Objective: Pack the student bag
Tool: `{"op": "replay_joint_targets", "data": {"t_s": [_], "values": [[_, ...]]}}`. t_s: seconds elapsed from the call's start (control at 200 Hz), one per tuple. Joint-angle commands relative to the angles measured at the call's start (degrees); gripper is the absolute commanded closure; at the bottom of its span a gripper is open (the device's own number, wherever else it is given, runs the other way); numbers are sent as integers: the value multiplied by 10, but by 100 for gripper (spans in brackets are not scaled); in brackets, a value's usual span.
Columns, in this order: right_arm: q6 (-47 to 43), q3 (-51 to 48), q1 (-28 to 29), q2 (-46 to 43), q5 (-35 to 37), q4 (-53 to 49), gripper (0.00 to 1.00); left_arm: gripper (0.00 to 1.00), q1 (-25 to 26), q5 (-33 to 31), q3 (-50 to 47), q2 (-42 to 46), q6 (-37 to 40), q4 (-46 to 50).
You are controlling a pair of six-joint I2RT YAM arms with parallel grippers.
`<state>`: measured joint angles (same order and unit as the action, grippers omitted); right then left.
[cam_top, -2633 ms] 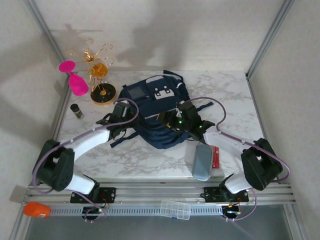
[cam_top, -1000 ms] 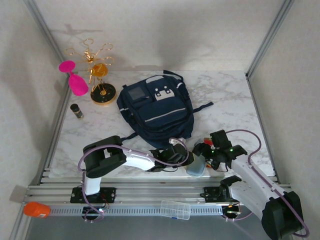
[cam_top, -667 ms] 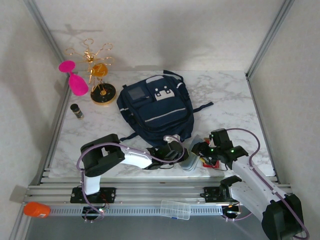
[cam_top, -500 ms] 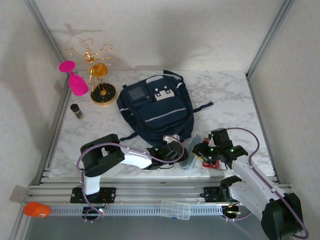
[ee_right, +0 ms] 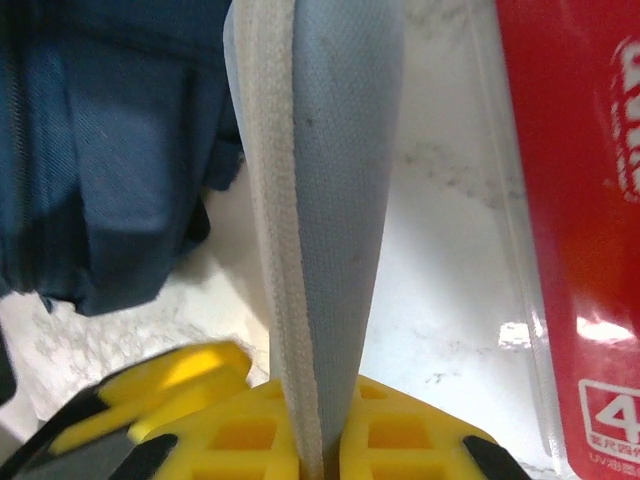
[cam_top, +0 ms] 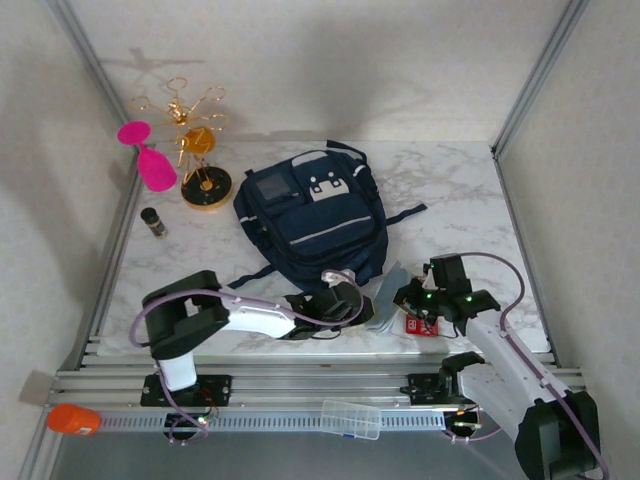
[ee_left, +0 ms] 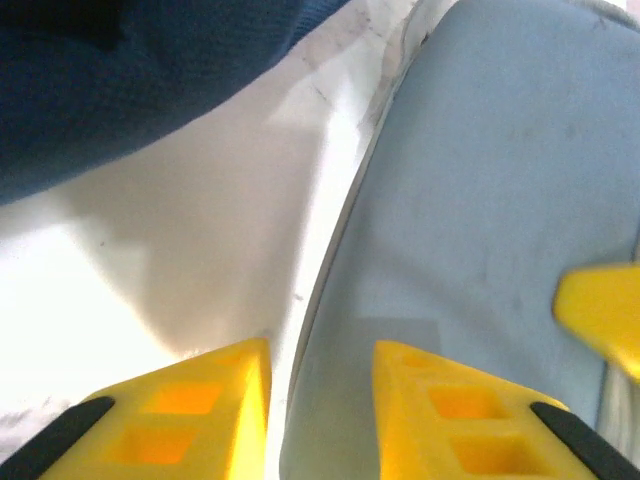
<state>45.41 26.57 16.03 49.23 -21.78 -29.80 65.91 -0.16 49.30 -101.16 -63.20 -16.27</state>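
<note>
Left hand rests with fingers slightly parted astride a grey-blue pouch, soft, flat cloth with a pale corded seam. The right hand is clenched on that seam, standing the pouch on edge. Just beyond both hands lies the student bag, navy woven fabric (seemingly closed). I'd say pick-up step; next it needs lifting towards an opening

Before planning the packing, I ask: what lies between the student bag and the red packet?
In the right wrist view, a grey-blue pouch stands on edge between the student bag and red packet.
</note>
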Motion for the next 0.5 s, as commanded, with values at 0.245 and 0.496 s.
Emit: {"op": "replay_joint_targets", "data": {"t_s": [0.245, 0.496], "values": [[-36, 81, -64, -29, -25, -23, 97, 44, -11, -224, 56, 181, 268, 269], [-31, 110, -101, -10, -62, 1, 97, 25, -60, -252, 98, 149, 489, 274]]}}
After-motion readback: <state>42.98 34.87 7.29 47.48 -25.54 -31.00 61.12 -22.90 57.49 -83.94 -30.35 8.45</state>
